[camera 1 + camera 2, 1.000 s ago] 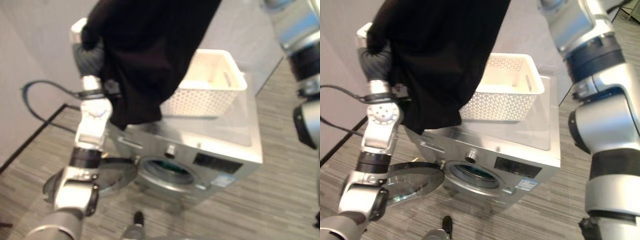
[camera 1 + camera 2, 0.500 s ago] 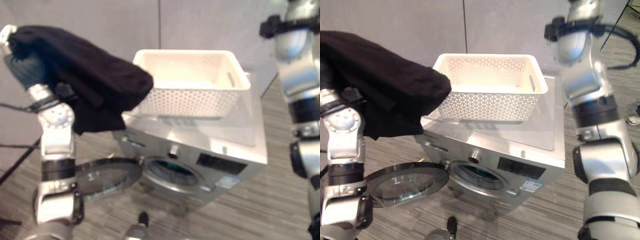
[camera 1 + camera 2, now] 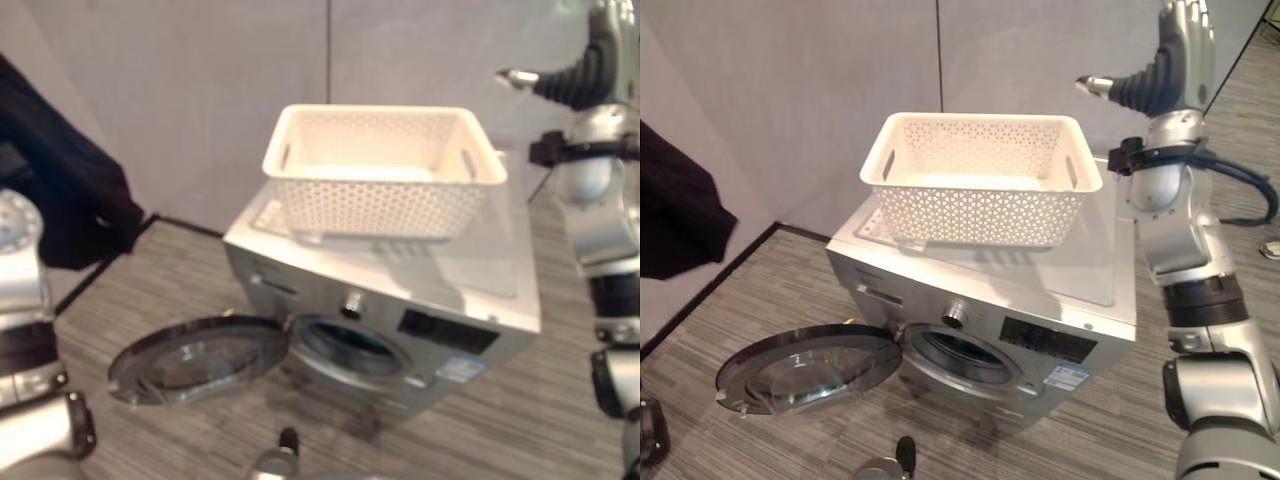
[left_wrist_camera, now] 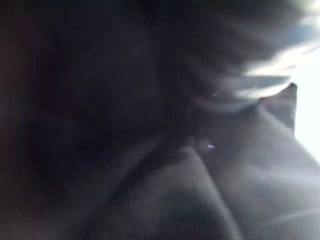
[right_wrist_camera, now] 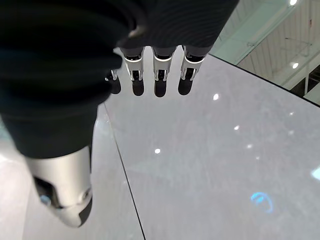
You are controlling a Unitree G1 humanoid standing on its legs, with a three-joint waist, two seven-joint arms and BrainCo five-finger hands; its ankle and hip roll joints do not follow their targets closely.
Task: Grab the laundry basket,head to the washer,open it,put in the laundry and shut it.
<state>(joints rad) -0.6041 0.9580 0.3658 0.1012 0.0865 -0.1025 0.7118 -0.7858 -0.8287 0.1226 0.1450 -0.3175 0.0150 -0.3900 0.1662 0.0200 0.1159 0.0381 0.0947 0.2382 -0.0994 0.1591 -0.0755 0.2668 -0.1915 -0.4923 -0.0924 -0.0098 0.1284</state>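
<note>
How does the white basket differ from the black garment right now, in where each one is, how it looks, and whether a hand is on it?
The basket sits on top of the washer; the garment hangs in the air off to the washer's left. The basket is white, rigid and perforated; the garment is black, soft and draped. No hand touches the basket, the right hand raised apart from it; the garment fills the left wrist view. Neither is in the drum, though the door is open.

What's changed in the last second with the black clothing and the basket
The black garment has swung from in front of the basket out to the robot's left. The right hand is raised beside the basket. The white basket stays on the washer, whose door stays open.
</note>
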